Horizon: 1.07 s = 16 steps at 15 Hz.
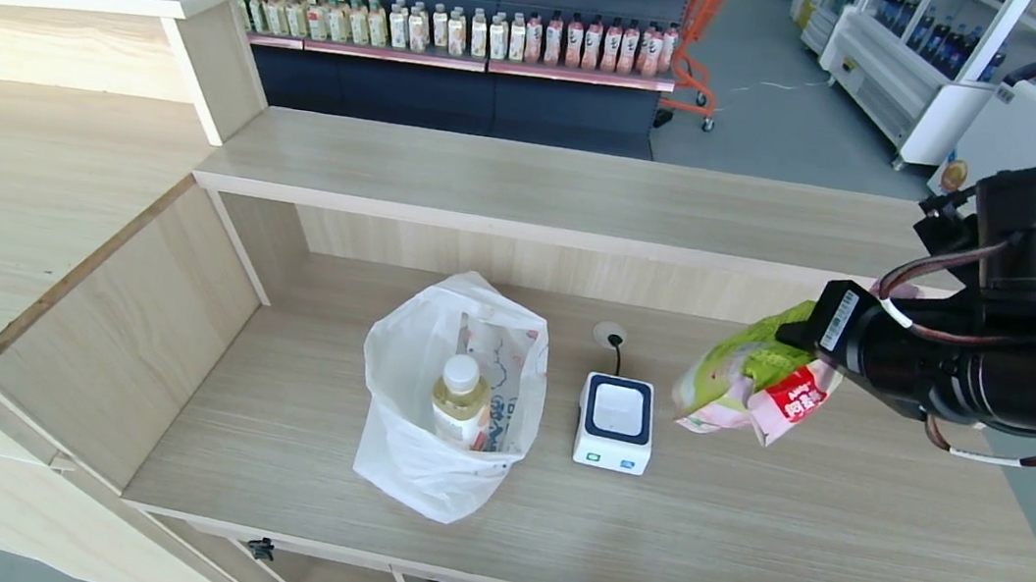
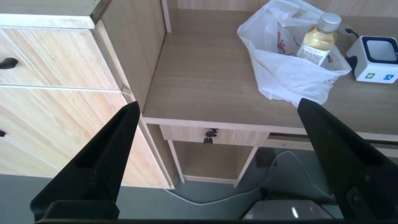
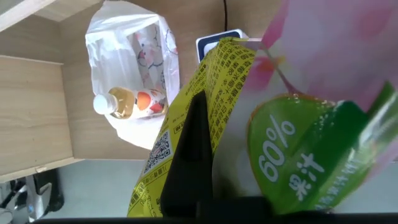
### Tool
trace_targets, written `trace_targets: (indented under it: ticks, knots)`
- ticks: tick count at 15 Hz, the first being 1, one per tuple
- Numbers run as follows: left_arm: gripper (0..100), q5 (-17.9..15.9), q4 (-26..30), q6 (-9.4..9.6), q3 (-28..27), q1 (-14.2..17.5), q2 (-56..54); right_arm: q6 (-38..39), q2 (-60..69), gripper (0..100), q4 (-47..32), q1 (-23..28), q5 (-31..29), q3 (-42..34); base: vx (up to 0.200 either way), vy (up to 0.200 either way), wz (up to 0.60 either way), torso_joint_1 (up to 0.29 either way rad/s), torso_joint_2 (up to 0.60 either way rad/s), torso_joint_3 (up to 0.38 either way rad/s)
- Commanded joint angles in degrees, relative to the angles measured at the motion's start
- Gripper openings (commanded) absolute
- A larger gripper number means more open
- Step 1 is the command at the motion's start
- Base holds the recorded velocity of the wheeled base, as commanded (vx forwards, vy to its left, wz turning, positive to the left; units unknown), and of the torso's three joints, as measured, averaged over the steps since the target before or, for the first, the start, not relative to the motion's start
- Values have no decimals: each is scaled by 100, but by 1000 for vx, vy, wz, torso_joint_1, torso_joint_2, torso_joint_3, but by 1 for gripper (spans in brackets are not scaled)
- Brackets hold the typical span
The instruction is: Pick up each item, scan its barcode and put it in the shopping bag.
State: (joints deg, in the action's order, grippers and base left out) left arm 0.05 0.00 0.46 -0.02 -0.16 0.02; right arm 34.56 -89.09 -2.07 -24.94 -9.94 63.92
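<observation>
My right gripper [image 1: 799, 337] is pinching a snack packet [image 1: 749, 379] by one end, in the air just beside the scanner [image 1: 616, 422]. It is looking light, soft and slippery, so I am favouring the sealed seam. My left gripper [image 2: 214, 112] is hanging spread and empty.

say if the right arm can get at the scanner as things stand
Probably yes: the scanner sits face up beside the snack pack held by the right arm, nothing between them.
</observation>
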Motion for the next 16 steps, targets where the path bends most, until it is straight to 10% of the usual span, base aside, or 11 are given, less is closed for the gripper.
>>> trace_targets:
  ticks: [1, 10, 16]
  knots:
    - [100, 4, 0, -11, 2, -2, -2, -20, -65, 0, -21, 104, 9, -2, 0, 200, 0, 22, 7, 2]
    - [100, 4, 0, -20, 2, -2, -2, -1839, -1620, 0, 1482, 297, 220, 315, 0, 0, 0, 0, 0, 0]
    - [100, 4, 0, -20, 2, -2, -2, -3061, -3062, 0, 2589, 24, 1582, 851, 0, 0, 0, 0, 0, 0]
